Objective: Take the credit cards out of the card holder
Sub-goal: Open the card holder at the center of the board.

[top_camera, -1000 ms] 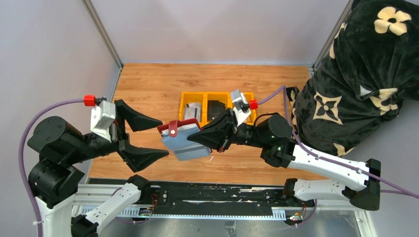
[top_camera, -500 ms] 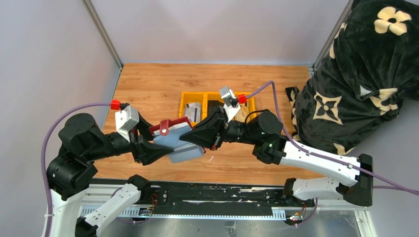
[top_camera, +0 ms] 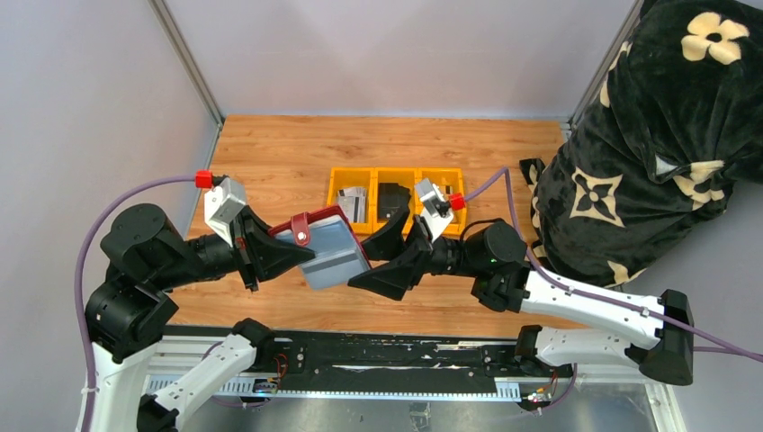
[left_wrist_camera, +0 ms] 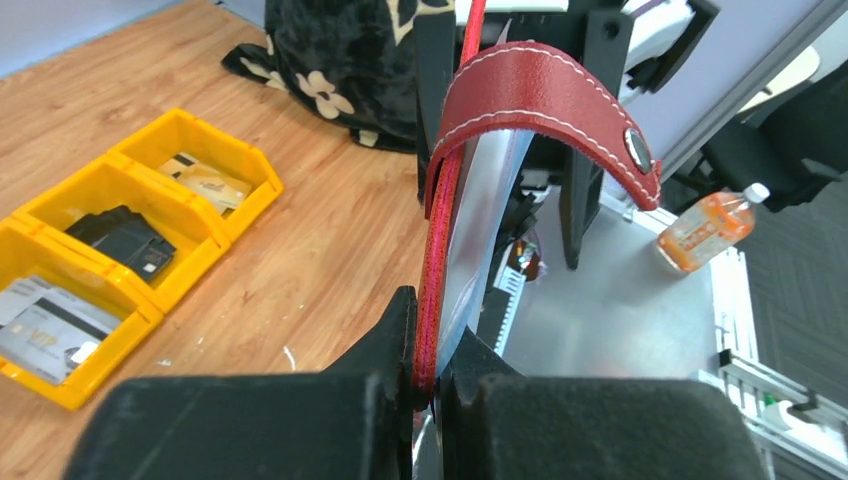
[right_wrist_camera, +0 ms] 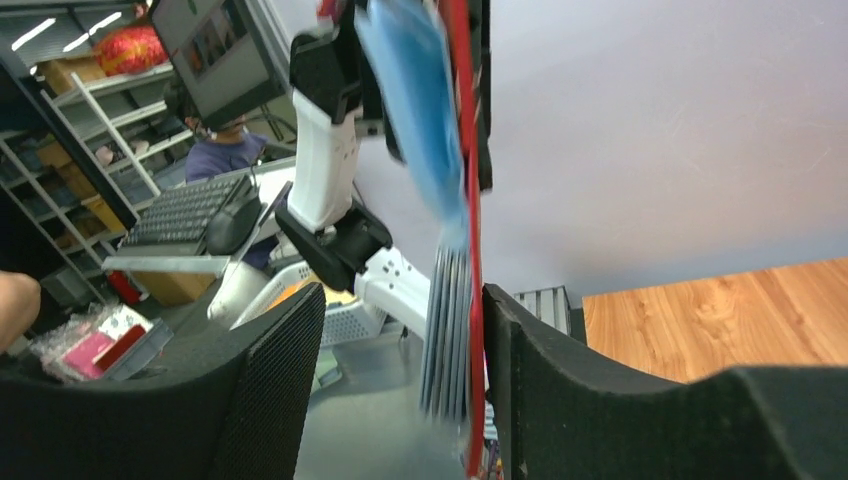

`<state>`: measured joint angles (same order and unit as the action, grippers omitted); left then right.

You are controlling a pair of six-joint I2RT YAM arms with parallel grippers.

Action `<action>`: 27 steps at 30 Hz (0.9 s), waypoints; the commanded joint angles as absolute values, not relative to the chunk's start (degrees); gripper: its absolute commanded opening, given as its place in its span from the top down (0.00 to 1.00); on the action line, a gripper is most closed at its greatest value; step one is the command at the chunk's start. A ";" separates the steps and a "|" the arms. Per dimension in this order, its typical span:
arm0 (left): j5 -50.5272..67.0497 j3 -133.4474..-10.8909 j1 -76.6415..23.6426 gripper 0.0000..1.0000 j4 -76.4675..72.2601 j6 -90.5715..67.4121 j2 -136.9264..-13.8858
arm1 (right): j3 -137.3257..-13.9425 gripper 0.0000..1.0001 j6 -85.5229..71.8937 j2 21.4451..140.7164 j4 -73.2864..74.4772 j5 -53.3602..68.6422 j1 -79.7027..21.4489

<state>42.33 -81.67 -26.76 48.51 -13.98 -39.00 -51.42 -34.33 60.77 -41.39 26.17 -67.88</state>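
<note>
The dark-red card holder (top_camera: 328,247) hangs in the air over the table's near edge, its strap (left_wrist_camera: 540,100) snapped over the top and its grey lining (right_wrist_camera: 445,330) fanned out. My left gripper (top_camera: 292,256) is shut on its left edge, which is pinched between the jaws (left_wrist_camera: 437,360). My right gripper (top_camera: 364,263) is open, and the holder's right edge (right_wrist_camera: 470,250) sits loose between its fingers (right_wrist_camera: 405,340), close to the right one. Credit cards lie in the yellow bins: a grey-white one (top_camera: 353,202) (left_wrist_camera: 50,330) and a tan one (left_wrist_camera: 210,185). Whether any cards are inside the holder I cannot tell.
Three joined yellow bins (top_camera: 396,173) stand mid-table, the middle one holding a black wallet-like object (top_camera: 391,198). A black flower-patterned bundle (top_camera: 657,135) fills the right side. Metal frame posts (top_camera: 184,58) rise at the back corners. A bottle (left_wrist_camera: 705,225) lies off the table.
My left gripper swung in and shut on the card holder. My right gripper, which held it, has opened. The holder has shifted slightly left.
</note>
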 commanded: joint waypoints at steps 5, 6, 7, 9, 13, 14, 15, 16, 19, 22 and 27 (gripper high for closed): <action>47.01 -85.05 -26.80 1.00 41.31 -24.79 -41.91 | -46.49 0.46 -29.52 56.78 -43.73 28.79 -68.29; 47.49 -85.29 -26.81 1.00 41.12 -25.25 -42.17 | -46.49 0.48 -29.05 56.51 -43.46 28.64 -68.33; 47.88 -85.46 -26.81 1.00 40.87 -25.63 -42.33 | -46.60 0.50 -28.67 56.33 -43.17 28.43 -68.30; 48.44 -85.92 -26.72 1.00 40.42 -26.19 -42.66 | -46.88 0.53 -27.83 56.10 -42.50 28.03 -68.29; 49.68 -85.87 -26.65 1.00 40.17 -27.06 -42.88 | -47.68 0.60 -26.86 56.03 -42.09 26.90 -68.29; 49.84 -85.95 -26.63 1.00 40.03 -27.23 -42.92 | -47.78 0.62 -26.56 56.05 -42.03 26.92 -68.29; 50.19 -86.14 -26.47 1.00 39.86 -27.51 -42.95 | -47.99 0.62 -26.07 56.07 -41.51 26.90 -68.29; 50.45 -86.25 -26.41 1.00 39.83 -27.72 -42.95 | -48.32 0.63 -25.79 56.12 -41.01 26.85 -68.29; 51.25 -86.42 -26.30 1.00 39.35 -28.66 -43.11 | -49.88 0.66 -24.21 56.55 -38.04 26.25 -68.29; 51.71 -86.57 -26.28 1.00 39.20 -28.83 -43.24 | -51.01 0.64 -22.78 56.87 -36.72 27.02 -68.33; 52.41 -86.89 -26.19 1.00 39.18 -28.99 -43.49 | -51.03 0.60 -20.65 55.93 -35.25 27.01 -68.29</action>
